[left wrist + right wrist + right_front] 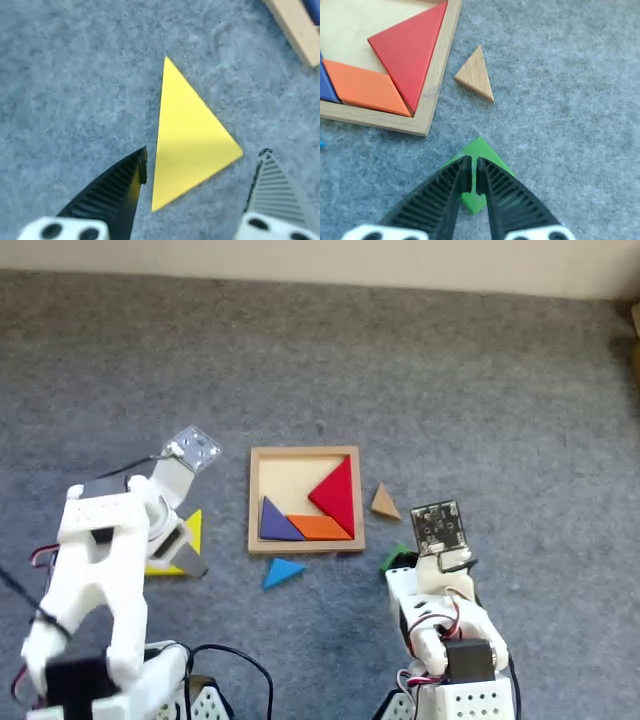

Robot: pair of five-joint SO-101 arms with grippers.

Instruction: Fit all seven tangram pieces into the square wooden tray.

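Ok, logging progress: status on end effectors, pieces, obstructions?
Left end effector open, straddling yellow triangle. Right end effector shut over green piece. Tray holds three; tan triangle, blue triangle outside. Nothing blocking.

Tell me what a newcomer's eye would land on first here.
The square wooden tray in the middle of the table stands out, holding a red triangle, an orange piece and a dark blue triangle. Left of it, the left gripper is open astride a yellow triangle. The right gripper, shut, sits over a green piece.
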